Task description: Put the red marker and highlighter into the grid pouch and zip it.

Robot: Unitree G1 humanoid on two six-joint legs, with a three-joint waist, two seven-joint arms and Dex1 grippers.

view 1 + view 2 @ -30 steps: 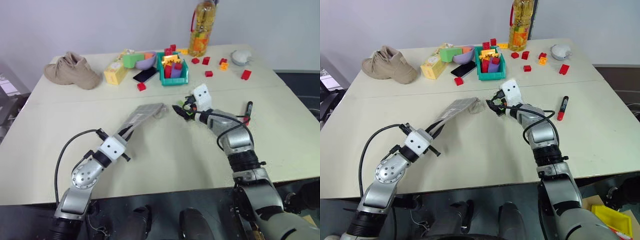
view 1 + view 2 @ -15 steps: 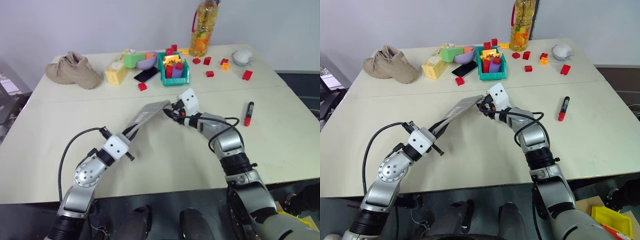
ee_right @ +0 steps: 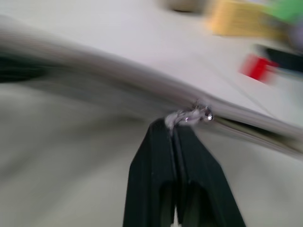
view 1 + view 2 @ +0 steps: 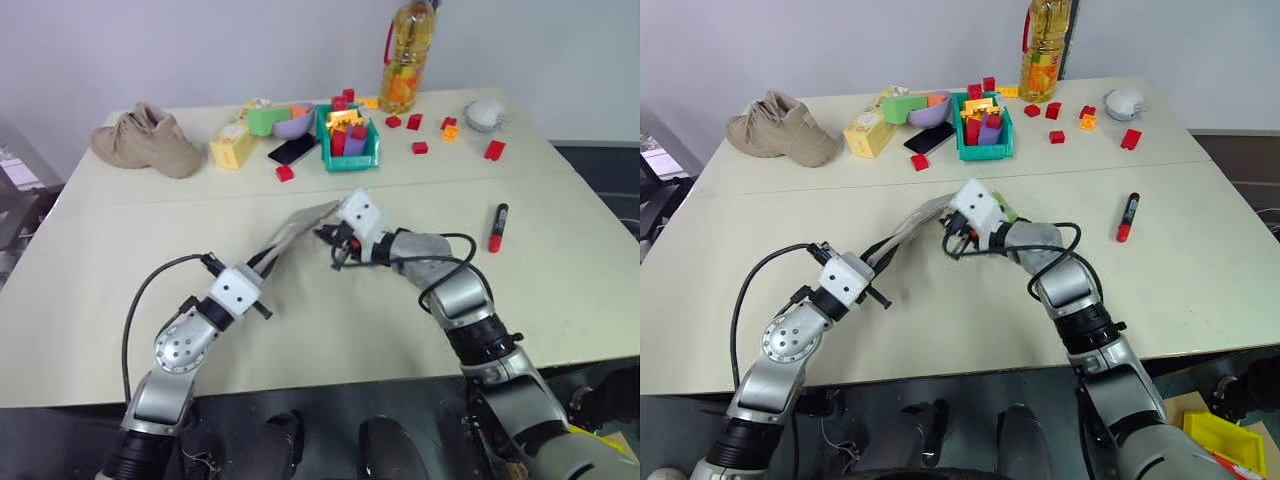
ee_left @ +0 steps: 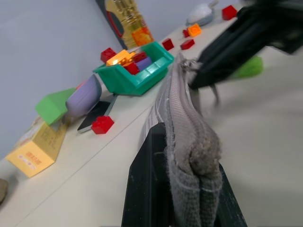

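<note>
The grid pouch [image 4: 298,225] is lifted off the table at a slant. My left gripper [image 4: 268,258] is shut on its near end, seen close up in the left wrist view [image 5: 182,123]. At the pouch's far end my right gripper [image 4: 325,237] is shut on the metal zipper pull [image 3: 189,116]. The lime-green highlighter [image 4: 1007,213] lies on the table just behind my right hand, mostly hidden by it. The red marker [image 4: 497,226] lies by itself on the table to the right, well away from both grippers.
At the back stand a teal bin [image 4: 357,157] of blocks, an oil bottle [image 4: 405,55], a tan shoe [image 4: 145,140], a yellow box [image 4: 232,146], a purple bowl [image 4: 293,124] and a black phone [image 4: 291,151]. Loose red blocks [image 4: 492,150] lie scattered there.
My right gripper swung left from beside the highlighter to the pouch's far end and shut on the zipper pull. The left gripper kept its grip and barely moved.
</note>
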